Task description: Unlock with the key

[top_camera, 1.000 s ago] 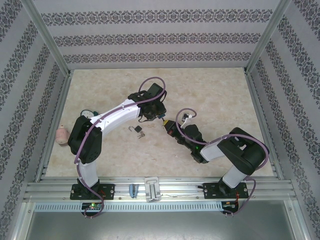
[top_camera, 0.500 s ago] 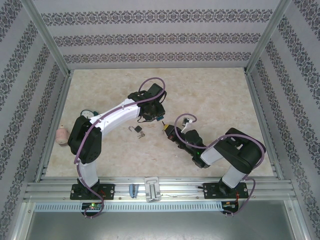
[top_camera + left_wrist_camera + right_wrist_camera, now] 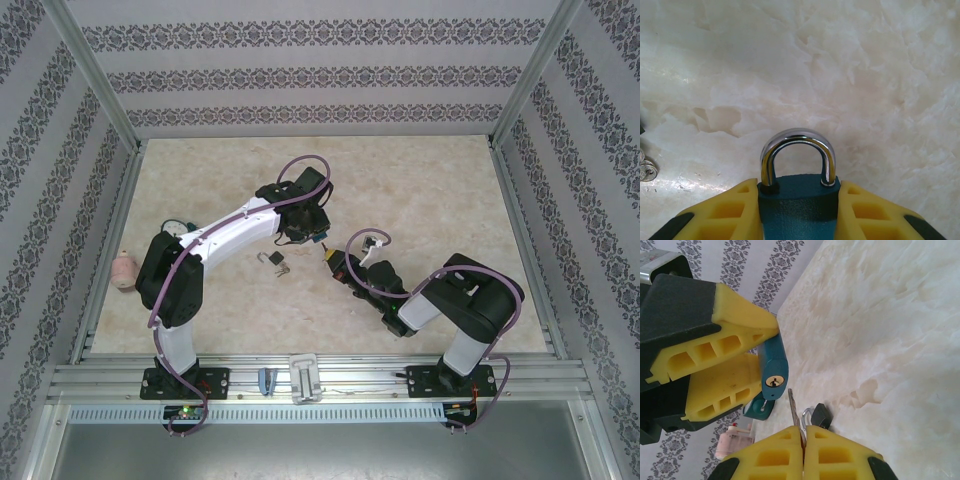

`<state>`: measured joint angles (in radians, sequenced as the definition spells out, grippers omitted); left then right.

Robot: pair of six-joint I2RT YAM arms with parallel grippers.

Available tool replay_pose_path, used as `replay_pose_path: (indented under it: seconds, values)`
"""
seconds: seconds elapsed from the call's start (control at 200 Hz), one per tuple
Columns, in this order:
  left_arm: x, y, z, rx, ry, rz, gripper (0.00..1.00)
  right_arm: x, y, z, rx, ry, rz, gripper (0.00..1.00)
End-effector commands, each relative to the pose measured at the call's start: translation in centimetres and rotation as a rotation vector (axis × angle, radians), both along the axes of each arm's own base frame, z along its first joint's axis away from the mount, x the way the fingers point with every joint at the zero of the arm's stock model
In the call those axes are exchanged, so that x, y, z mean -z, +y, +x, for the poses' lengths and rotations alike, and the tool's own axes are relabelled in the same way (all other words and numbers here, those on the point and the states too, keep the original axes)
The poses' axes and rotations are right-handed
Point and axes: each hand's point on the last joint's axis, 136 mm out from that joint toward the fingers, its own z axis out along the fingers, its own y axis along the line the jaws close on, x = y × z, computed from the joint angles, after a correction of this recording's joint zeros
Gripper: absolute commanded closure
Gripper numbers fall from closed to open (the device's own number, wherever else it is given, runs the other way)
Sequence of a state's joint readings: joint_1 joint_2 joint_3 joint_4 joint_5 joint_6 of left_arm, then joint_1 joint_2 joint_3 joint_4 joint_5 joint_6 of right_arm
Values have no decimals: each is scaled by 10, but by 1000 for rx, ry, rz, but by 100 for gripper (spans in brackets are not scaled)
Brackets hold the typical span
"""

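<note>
A teal padlock (image 3: 797, 202) with a chrome shackle (image 3: 797, 145) sits clamped between the yellow fingers of my left gripper (image 3: 799, 215), held above the table. Seen from the right wrist, the padlock (image 3: 772, 365) points its brass keyhole (image 3: 773, 381) toward my right gripper (image 3: 803, 437), which is shut on a silver key (image 3: 793, 407). The key's tip stands just below and right of the keyhole, outside it. From above, the two grippers meet near the table's middle, padlock (image 3: 318, 236) facing the right gripper (image 3: 331, 256).
A small black padlock (image 3: 276, 263) lies on the marble table (image 3: 420, 190) just left of the grippers, also visible past the key as the black padlock (image 3: 821, 415). A pink bottle (image 3: 122, 269) stands at the left edge. A teal object (image 3: 757, 409) lies behind.
The right arm has drawn back toward its base and the right gripper with the key has shifted slightly down and left. The left arm has held still.
</note>
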<state>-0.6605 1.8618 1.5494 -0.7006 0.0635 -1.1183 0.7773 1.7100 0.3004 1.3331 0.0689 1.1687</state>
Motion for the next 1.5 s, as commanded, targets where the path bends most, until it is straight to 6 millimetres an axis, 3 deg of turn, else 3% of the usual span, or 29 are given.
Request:
replay_pose_path:
  seconds: [0.0, 0.939, 1.494]
  values:
    - [-10, -1, 3, 11, -14, 1, 70, -21, 5, 3, 10, -66, 39, 100]
    - [-6, -4, 2, 17, 2, -11, 70, -29, 0, 4, 32, -101, 16, 100]
    - [-9, -9, 1, 25, 8, -35, 70, -30, -8, 17, 72, -135, -41, 100]
